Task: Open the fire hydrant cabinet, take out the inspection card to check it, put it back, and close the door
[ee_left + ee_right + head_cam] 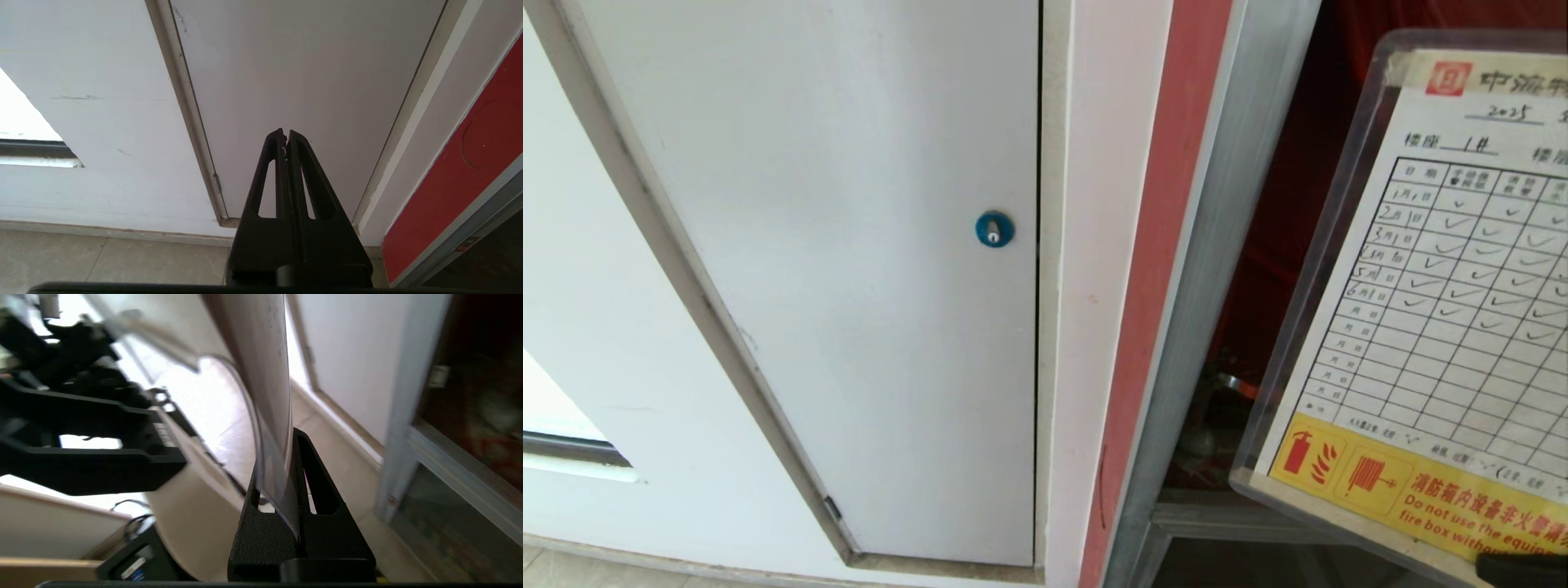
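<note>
With the fire hydrant cabinet [1258, 245] open, our right gripper [282, 486] fingers clamp the inspection card [1445, 310] for checking, left gripper [286, 136] fingers closed empty; returning it and shutting remain.

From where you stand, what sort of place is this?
Probably a building corridor or lobby wall: an open fire hydrant cabinet with a red inside, its inspection card held up in the right gripper, a locked white panel, and tiled floor.
</note>
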